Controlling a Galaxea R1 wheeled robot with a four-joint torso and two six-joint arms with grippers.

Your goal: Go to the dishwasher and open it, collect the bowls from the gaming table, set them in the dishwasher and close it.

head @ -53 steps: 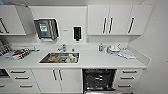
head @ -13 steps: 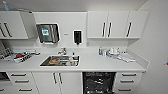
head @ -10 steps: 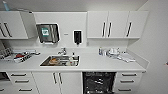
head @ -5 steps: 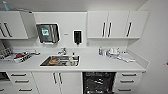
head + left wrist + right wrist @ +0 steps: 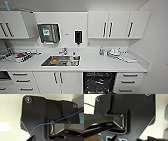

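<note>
The dishwasher [image 5: 100, 82] stands open between cupboard doors [image 5: 58, 81] and drawers [image 5: 128, 81], racks exposed.

The robot's dark plate [image 5: 139, 115] with round fittings and its jointed bar [image 5: 99, 120] sit close before the camera. A thin blue wire [image 5: 89, 105] crosses in front of the plate, with a pale surface [image 5: 160, 125] behind.

Kitchenette: white wall [image 5: 67, 22], white upper cupboards [image 5: 117, 24] with dark bar handles, and a white worktop [image 5: 100, 65] with an inset steel sink [image 5: 61, 61] and tap [image 5: 64, 51]. Below, white drawers [image 5: 130, 81] and cupboard doors [image 5: 58, 82]. A paper-towel dispenser [image 5: 48, 33] and a dark soap dispenser [image 5: 78, 37] hang on the wall.
</note>
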